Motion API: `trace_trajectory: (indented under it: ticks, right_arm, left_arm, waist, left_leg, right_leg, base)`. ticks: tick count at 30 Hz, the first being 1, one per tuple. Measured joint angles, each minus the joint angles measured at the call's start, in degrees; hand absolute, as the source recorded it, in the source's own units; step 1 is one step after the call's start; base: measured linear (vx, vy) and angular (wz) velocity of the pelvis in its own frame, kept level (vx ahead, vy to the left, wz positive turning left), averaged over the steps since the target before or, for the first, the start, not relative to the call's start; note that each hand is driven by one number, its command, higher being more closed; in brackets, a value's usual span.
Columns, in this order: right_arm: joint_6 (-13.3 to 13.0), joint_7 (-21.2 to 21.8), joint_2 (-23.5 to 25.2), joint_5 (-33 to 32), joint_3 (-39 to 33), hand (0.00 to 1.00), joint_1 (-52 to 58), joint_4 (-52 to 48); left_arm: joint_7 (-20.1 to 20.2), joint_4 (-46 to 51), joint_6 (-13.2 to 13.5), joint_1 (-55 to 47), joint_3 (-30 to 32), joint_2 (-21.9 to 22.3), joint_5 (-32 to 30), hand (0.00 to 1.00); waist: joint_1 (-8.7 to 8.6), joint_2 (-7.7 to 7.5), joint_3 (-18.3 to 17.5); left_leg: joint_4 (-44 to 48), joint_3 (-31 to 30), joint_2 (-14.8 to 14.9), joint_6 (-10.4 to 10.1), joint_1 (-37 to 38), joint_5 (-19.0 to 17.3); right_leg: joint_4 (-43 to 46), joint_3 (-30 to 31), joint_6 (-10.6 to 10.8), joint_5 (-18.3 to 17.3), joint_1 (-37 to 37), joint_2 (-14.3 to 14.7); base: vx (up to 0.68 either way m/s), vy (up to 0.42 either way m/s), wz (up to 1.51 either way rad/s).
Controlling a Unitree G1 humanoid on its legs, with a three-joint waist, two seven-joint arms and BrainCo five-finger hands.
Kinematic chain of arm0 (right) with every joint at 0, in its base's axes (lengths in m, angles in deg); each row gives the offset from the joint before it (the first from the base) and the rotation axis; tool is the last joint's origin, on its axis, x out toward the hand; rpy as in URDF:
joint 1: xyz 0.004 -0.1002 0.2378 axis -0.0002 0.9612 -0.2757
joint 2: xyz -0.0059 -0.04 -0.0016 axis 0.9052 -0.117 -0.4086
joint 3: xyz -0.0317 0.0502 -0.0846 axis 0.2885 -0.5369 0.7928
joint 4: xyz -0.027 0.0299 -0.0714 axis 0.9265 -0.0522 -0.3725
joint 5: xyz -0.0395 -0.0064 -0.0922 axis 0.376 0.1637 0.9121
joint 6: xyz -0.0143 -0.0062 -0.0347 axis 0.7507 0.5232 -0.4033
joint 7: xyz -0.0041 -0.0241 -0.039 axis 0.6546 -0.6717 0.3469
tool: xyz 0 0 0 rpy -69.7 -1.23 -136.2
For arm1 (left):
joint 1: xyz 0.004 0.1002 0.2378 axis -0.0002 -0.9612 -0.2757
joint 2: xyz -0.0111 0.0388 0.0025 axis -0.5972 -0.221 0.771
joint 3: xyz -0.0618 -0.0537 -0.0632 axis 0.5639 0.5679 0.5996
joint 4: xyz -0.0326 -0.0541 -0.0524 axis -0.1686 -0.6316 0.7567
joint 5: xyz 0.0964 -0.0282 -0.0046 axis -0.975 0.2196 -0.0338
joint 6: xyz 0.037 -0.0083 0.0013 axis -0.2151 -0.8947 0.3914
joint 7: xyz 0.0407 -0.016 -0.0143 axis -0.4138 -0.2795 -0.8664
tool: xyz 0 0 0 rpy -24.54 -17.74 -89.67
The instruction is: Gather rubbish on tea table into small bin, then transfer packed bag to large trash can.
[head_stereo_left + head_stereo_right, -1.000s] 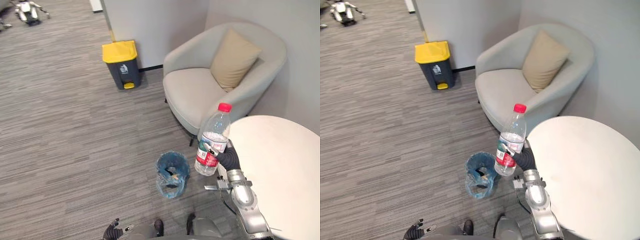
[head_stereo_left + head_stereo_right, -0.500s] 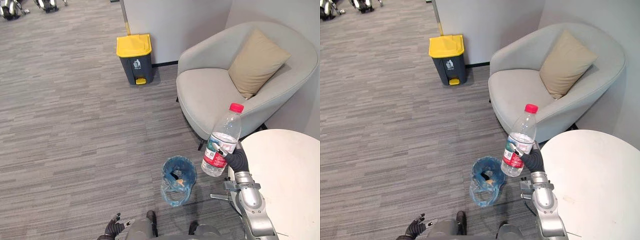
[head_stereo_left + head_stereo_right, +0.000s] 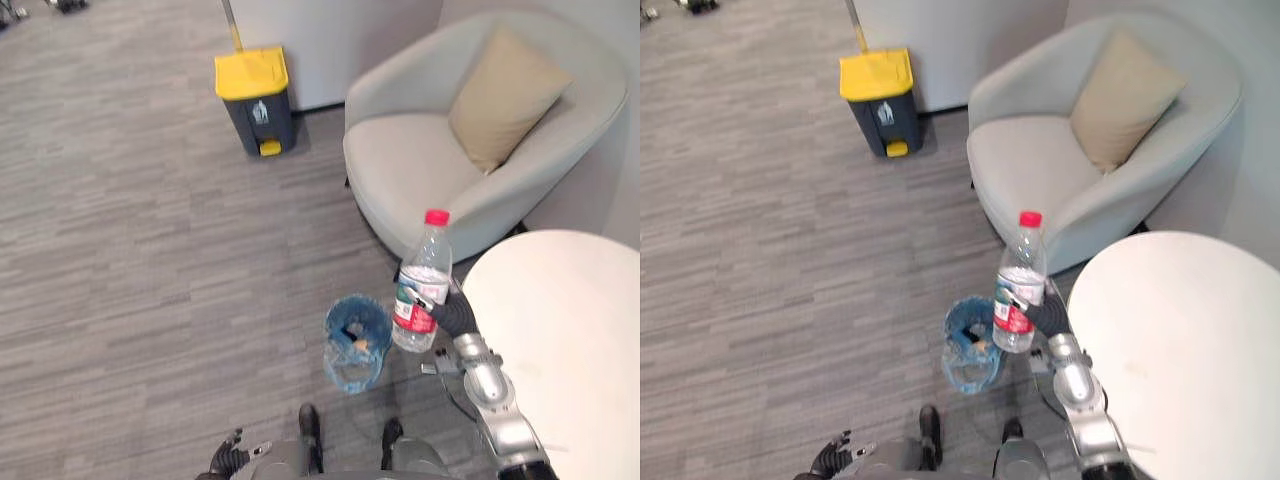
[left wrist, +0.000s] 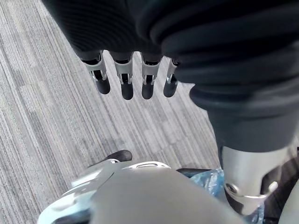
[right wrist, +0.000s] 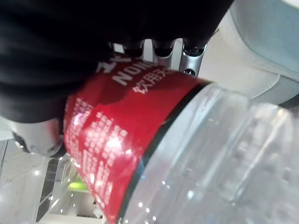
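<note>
Right hand is curled round the lower part of a clear plastic bottle, dark-tipped fingers wrapped over the red label, thumb on the other side. Bottle is upright w/ red cap on top and looks empty. It's held in the air, off the white round table, just past the table's edge, on the robot's right side. In the head views it sits right beside the small bin, btwn bin and table; can't tell if it's directly over the bin's opening, looks slightly to the side.

Small bin stands on the grey carpet, lined w/ a blue bag that's bunched at the rim. A few bits of rubbish lie inside: something orange-brown and something dark, too small to tell what.

Left hand hangs low by the robot's side at the bottom edge of the head view. In its wrist view the fingers point straight down in a row, relaxed, holding nothing, carpet below.

Farther back: large trash can, dark grey w/ yellow lid shut, stands against the wall, well apart from the small bin. Light grey armchair w/ a tan cushion is behind the table.
</note>
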Motion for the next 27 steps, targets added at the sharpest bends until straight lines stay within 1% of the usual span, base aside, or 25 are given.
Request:
trace_trajectory:
  ticks: [2, 3, 4, 5, 7, 8, 10, 11, 12, 14, 16, 18, 19, 21, 22, 24, 26, 27]
  right_arm:
    - [0.02, -1.20, -2.22, 0.98, 1.85, 1.00, -7.75, 1.73]
    - [0.03, -1.37, -2.64, 1.23, 2.02, 1.00, -9.06, 2.15]
    - [0.18, -1.93, -3.52, 1.71, 2.45, 1.00, -10.79, 2.29]
    - [0.21, -2.69, -4.43, 1.99, 3.42, 1.00, -11.81, 2.29]
    - [0.25, -2.85, -5.23, 2.57, 5.06, 1.00, -13.60, 2.26]
    - [0.25, -3.14, -5.42, 2.99, 5.57, 1.00, -14.24, 2.26]
    - [0.33, -4.73, -5.81, 4.65, 6.77, 1.00, -16.68, 2.21]
    - [0.37, -5.12, -5.90, 5.05, 6.94, 1.00, -17.32, 2.08]
    - [0.39, -6.14, -6.30, 6.02, 7.21, 1.00, -18.63, 1.74]
    - [0.61, -7.50, -7.04, 6.80, 7.37, 1.00, -21.76, 1.64]
    - [1.66, -9.64, -8.21, 8.40, 7.93, 1.00, -26.74, 1.63]
    - [2.03, -11.01, -9.03, 8.85, 7.93, 1.00, -29.82, 1.65]
    - [2.41, -11.95, -9.37, 9.05, 7.88, 1.00, -32.30, 1.78]
    - [2.73, -13.49, -9.90, 10.00, 7.87, 1.00, -35.77, 3.28]
    - [3.10, -14.37, -10.19, 10.10, 7.78, 1.00, -37.99, 5.35]
    - [4.17, -15.36, -10.32, 10.50, 7.81, 1.00, -41.37, 9.03]
    - [5.35, -16.26, -10.34, 10.77, 7.84, 1.00, -44.89, 13.96]
    - [5.46, -16.31, -10.36, 10.83, 7.84, 1.00, -45.71, 15.12]
  left_arm:
    - [-1.18, 1.24, 0.14, 4.25, 0.00, -0.83, 1.47, 0.00]
    - [-1.34, 1.63, 0.22, 5.29, -0.01, -1.01, 1.80, 0.00]
    - [-1.71, 2.58, 0.28, 7.00, 0.03, -1.19, 2.81, 0.00]
    - [-2.25, 3.43, 0.32, 8.10, 0.02, -1.17, 3.47, 0.00]
    - [-2.38, 5.21, 0.44, 9.00, 0.02, -1.21, 4.26, 0.00]
    - [-2.40, 5.61, 0.44, 9.50, 0.01, -1.20, 4.81, 0.00]
    - [-2.59, 7.77, 0.54, 11.59, 0.01, -1.14, 5.36, 0.00]
    - [-2.75, 8.25, 0.62, 12.26, 0.00, -1.13, 5.63, 0.00]
    - [-3.04, 9.45, 0.79, 13.68, -0.02, -1.11, 6.08, 0.00]
    - [-3.78, 11.71, 1.28, 16.30, 0.00, -1.11, 6.59, 0.00]
    - [-4.65, 14.43, 2.12, 18.94, 0.02, -1.07, 7.31, 0.00]
    - [-4.97, 15.97, 2.32, 20.72, 0.05, -1.04, 7.79, 0.00]
    - [-5.07, 17.53, 2.39, 21.81, 0.07, -1.06, 7.96, 0.00]
    - [-5.41, 19.01, 2.45, 23.55, 0.08, -0.85, 9.13, 0.00]
    - [-6.21, 19.43, 2.43, 25.02, 0.10, -0.42, 9.79, 0.00]
    - [-6.33, 21.28, 2.50, 26.44, 0.19, -0.32, 10.45, 0.00]
    - [-6.81, 21.79, 2.64, 27.98, 0.22, -0.09, 11.75, 0.00]
    - [-7.18, 21.87, 2.64, 28.25, 0.31, 0.02, 11.77, 0.00]
  waist:
    - [0.15, 0.50, 3.89]
    - [0.26, 0.52, 5.11]
    - [1.13, 0.57, 7.07]
    - [1.55, 0.55, 7.93]
    - [1.61, 0.63, 8.91]
    - [1.61, 0.66, 9.41]
    - [2.08, 0.70, 10.62]
    - [2.29, 0.71, 10.62]
    - [2.86, 0.71, 10.73]
    - [2.98, 0.60, 11.69]
    - [3.15, 0.53, 12.15]
    - [3.18, 0.53, 13.45]
    - [3.49, 0.52, 14.48]
    - [4.19, 0.33, 15.05]
    - [4.63, 0.19, 15.27]
    - [4.77, -0.28, 15.81]
    - [4.95, -0.43, 15.97]
    - [4.98, -0.43, 15.97]
  left_leg:
    - [4.81, -0.34, 0.44, 0.22, -7.58, -0.25]
    - [5.68, -0.40, 0.68, 0.17, -8.78, -0.47]
    - [7.56, -0.60, 0.92, 0.18, -11.12, -0.61]
    - [9.64, -0.78, 0.96, 0.46, -14.20, -0.85]
    - [12.36, -1.36, 1.13, 0.69, -18.75, -1.05]
    - [13.00, -1.50, 1.17, 0.71, -19.83, -1.07]
    - [15.56, -1.63, 1.80, 0.93, -24.72, -1.21]
    - [16.16, -1.47, 2.12, 0.93, -26.08, -1.21]
    - [17.11, -1.35, 2.48, 0.93, -28.73, -1.21]
    - [17.65, 0.26, 3.21, 0.94, -31.83, -1.20]
    - [19.18, 1.69, 4.23, 0.94, -37.26, -1.20]
    - [20.15, 1.78, 4.35, 0.94, -39.86, -1.19]
    - [21.34, 1.89, 4.76, 0.96, -42.16, -1.18]
    - [23.56, 1.76, 5.12, 1.83, -46.39, -0.58]
    - [25.16, 1.68, 5.08, 2.25, -49.15, -0.27]
    - [27.32, 1.47, 5.10, 2.23, -52.92, -0.01]
    - [29.78, 1.05, 5.14, 2.69, -57.10, -0.03]
    - [30.33, 0.98, 5.15, 2.73, -57.99, -0.10]
  right_leg:
    - [5.58, 0.35, -0.59, -0.55, -7.80, -0.30]
    - [6.89, 0.45, -0.67, -0.85, -9.16, -0.42]
    - [9.49, 0.44, -0.70, -1.49, -11.75, -0.81]
    - [12.20, 0.42, -0.92, -2.33, -14.90, -1.29]
    - [15.49, 0.00, -0.68, -3.43, -19.21, -1.92]
    - [16.37, -0.15, -0.75, -3.56, -20.33, -2.25]
    - [19.16, -0.60, -1.07, -3.85, -24.92, -2.45]
    - [19.62, -0.74, -1.10, -3.85, -26.17, -2.42]
    - [20.83, -0.97, -1.34, -4.00, -28.73, -2.52]
    - [22.36, -1.39, -1.35, -4.00, -32.06, -3.24]
    - [24.42, -1.81, -1.50, -4.08, -37.42, -3.80]
    - [25.70, -2.14, -1.61, -4.14, -39.88, -4.28]
    - [26.77, -2.27, -1.76, -4.22, -41.95, -4.38]
    - [29.21, -2.35, -2.09, -4.46, -46.13, -4.73]
    - [31.39, -2.34, -2.61, -4.92, -48.90, -5.31]
    - [34.03, -2.36, -2.92, -5.67, -52.58, -5.94]
    - [36.72, -2.52, -3.05, -6.52, -56.41, -6.58]
    - [37.26, -2.52, -3.07, -6.68, -57.18, -6.73]
  base:
    - [-0.25, 0.023, 0.04]
    - [-0.23, -0.022, 0.07]
    - [-0.23, -0.042, 0.12]
    - [-0.22, -0.046, 0.17]
    - [-0.19, -0.034, 0.19]
    - [-0.19, -0.039, 0.19]
    - [-0.18, -0.044, 0.12]
    - [-0.14, -0.039, 0.08]
    - [-0.14, -0.044, 0.14]
    - [-0.12, -0.044, 0.21]
    - [-0.10, -0.035, 0.20]
    - [-0.08, -0.016, 0.15]
    - [-0.11, -0.026, 0.10]
    - [-0.08, -0.028, 0.06]
    - [-0.04, -0.032, 0.14]
    - [-0.04, -0.035, 0.18]
    - [-0.03, -0.025, 0.16]
    - [-0.03, -0.012, 0.11]
